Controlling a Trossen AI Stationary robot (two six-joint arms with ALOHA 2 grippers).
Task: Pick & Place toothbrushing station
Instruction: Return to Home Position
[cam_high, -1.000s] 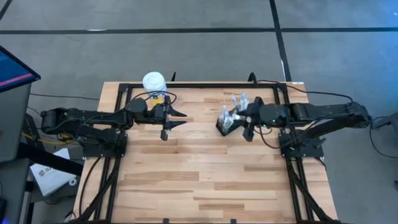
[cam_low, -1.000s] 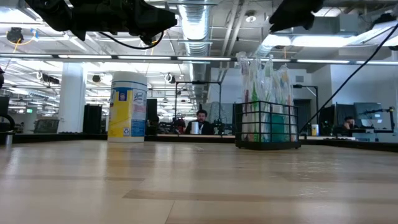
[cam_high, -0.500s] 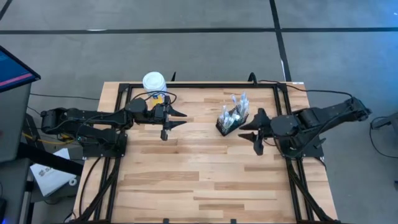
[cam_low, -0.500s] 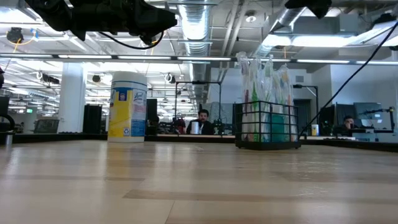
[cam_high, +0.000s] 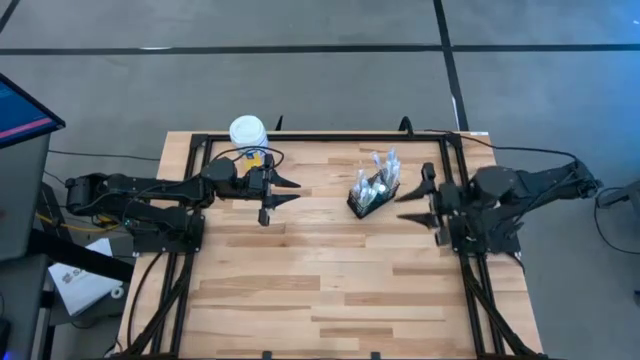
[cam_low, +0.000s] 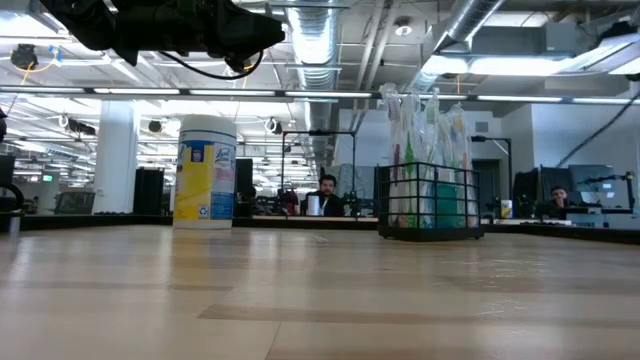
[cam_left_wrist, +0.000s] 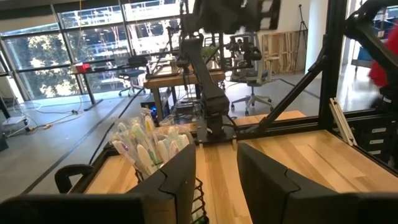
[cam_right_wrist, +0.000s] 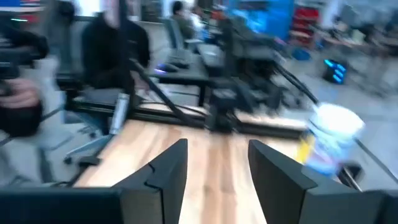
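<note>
Toothbrushing station (cam_high: 372, 190) stands on the surface (cam_high: 320, 290). We see the right hand (cam_high: 403, 206) near it, the left hand (cam_high: 290, 192) farther off, both part open, empty.

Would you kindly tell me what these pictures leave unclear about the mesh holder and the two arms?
- Mesh holder: its toothbrushes are too small to count in the high view and overlap in the low view.
- Left wrist view: a finger of the left gripper covers the holder's lower part.
- Jar: label text too small to read in the low view.
- Low view: right gripper out of frame.
</note>
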